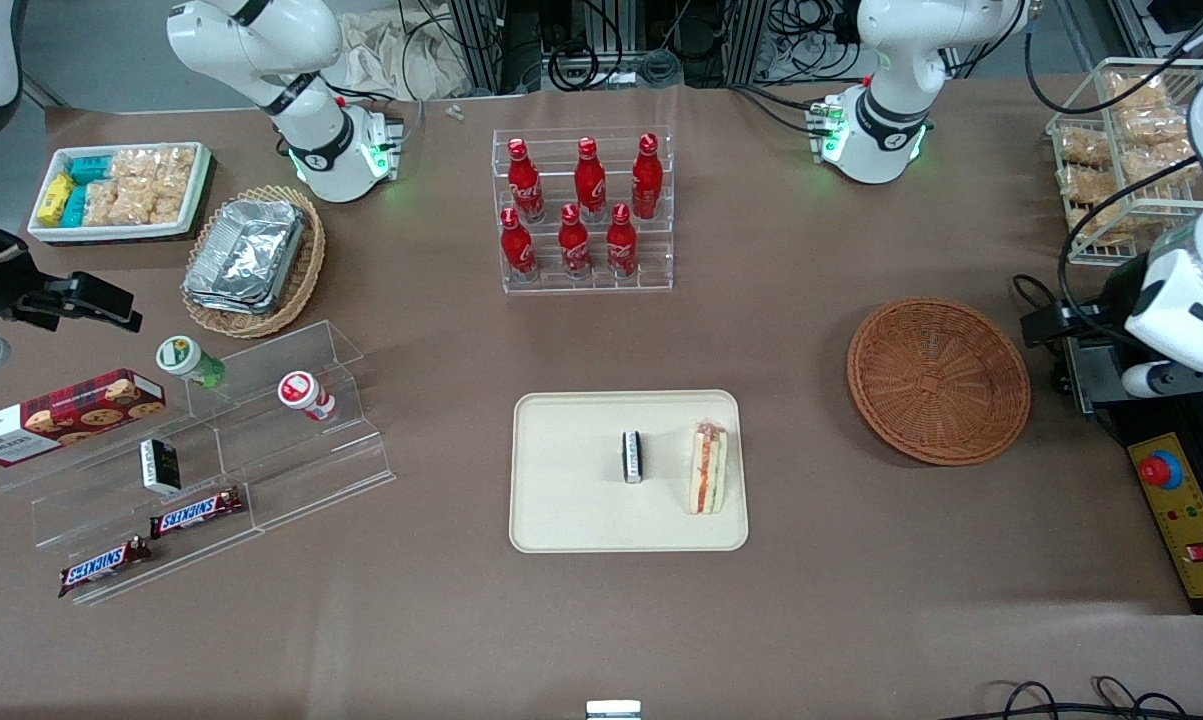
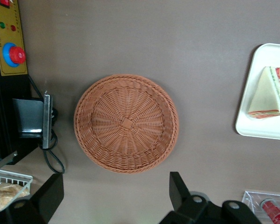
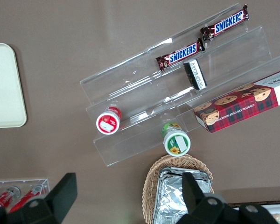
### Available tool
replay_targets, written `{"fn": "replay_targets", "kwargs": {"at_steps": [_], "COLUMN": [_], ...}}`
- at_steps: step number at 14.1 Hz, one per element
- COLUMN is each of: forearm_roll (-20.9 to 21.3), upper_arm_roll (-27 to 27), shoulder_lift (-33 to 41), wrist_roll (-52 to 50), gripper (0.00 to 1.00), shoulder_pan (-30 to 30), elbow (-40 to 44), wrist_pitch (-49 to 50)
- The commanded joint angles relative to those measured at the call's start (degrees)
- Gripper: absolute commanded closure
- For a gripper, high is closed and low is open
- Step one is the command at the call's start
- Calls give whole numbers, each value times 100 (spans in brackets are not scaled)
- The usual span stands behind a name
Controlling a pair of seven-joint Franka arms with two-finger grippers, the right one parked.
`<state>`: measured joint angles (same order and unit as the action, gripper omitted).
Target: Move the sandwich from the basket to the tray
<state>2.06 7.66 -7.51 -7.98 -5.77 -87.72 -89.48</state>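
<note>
The sandwich [image 1: 707, 468] is a white-bread wedge with red and green layers. It lies on the beige tray [image 1: 571, 510], near the tray edge closest to the basket. It also shows in the left wrist view [image 2: 269, 93] on the tray [image 2: 252, 126]. The round reddish-brown wicker basket [image 1: 938, 380] is empty, also in the left wrist view [image 2: 126, 123]. My left gripper [image 2: 113, 193] is open and empty. It hovers high above the table, beside the basket, toward the working arm's end [image 1: 1056, 322].
A small black-and-white pack [image 1: 633, 456] lies on the tray beside the sandwich. A clear rack of red bottles [image 1: 583, 210] stands farther from the front camera than the tray. A yellow control box [image 1: 1183, 520] and a wire snack rack [image 1: 1126, 160] sit at the working arm's end.
</note>
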Motion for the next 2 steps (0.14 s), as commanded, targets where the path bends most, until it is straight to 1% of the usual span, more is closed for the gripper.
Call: {"fn": "replay_targets", "kwargs": {"at_steps": [1, 2], "forearm_roll": [-153, -136], "upper_arm_roll": [-28, -19], "shoulder_lift": [39, 31], "wrist_roll": [366, 524], "gripper": [0, 0], "shoulder_pan": [-99, -143], "elbow": [71, 115], "wrist_pitch": [-43, -43]}}
